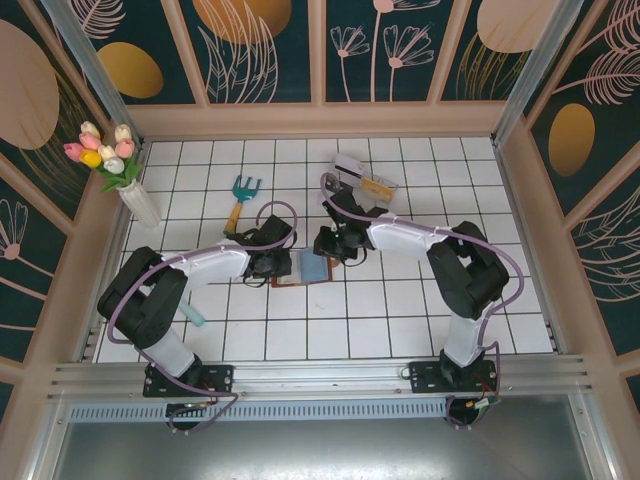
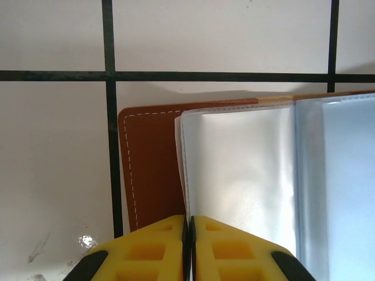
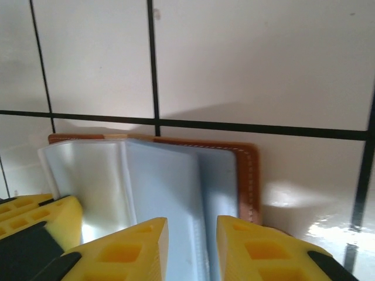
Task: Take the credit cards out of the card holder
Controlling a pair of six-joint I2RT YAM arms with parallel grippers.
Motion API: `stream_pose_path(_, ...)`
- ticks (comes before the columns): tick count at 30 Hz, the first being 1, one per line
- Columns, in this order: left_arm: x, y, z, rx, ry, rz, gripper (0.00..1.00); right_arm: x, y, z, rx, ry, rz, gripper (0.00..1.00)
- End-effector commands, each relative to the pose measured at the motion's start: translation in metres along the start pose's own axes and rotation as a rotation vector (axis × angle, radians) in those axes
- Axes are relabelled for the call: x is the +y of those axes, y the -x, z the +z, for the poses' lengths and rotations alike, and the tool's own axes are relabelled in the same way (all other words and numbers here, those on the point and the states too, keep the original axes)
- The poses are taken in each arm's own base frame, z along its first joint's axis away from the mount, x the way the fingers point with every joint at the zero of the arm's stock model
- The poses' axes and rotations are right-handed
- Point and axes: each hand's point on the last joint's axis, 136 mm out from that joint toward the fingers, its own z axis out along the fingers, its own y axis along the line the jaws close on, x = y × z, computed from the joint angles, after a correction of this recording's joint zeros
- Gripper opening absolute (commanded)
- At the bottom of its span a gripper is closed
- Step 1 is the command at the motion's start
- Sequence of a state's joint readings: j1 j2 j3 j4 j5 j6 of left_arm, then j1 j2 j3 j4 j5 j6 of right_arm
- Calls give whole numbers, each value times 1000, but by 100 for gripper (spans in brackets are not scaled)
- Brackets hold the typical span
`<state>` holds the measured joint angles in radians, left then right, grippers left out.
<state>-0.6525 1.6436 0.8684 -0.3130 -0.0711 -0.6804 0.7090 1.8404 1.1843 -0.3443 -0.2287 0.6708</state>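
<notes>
The left tool is clenched on a clear sleeve of the card holder, which lies open on the worktop between both arms. The right tool, jaws apart, straddles a pocket leaf whose fold runs away from it. Two credit cards lie beyond.

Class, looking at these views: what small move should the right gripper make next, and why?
Probably close the right gripper on the blue-grey sleeve standing between its open jaws. The left gripper is shut on a clear page of the card holder, steadying it.
</notes>
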Motion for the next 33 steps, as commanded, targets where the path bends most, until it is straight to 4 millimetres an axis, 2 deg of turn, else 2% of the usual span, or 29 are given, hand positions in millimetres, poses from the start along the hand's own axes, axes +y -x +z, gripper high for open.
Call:
stream_pose_path(1,2,-6,6,22,-4,11,12,-7,-1,8,31,-29,-12,30)
stream_pose_path(10,-7,-3,4,15,-52,13,11,7,-10,16,96,76,-35,24)
stream_pose_path(13,-12,0,1,8,-72,15,9,19,-11,8,94,155,-41,22)
stream_pose_path(19,-27,3,-2,3,-149,18,9,51,-6,-25,68,392,-46,22)
stream_pose_path(22,-31,6,-4,-6,-173,20,8,59,-6,-36,64,455,-47,23)
stream_pose_path(25,-34,7,-5,-8,-188,21,8,59,-6,-39,64,464,-47,23)
stream_pose_path(30,-37,7,-4,-4,-215,12,8,45,-9,-30,69,422,-21,24)
stream_pose_path(33,-37,6,-3,1,-227,6,8,44,-11,-28,74,432,-11,26)
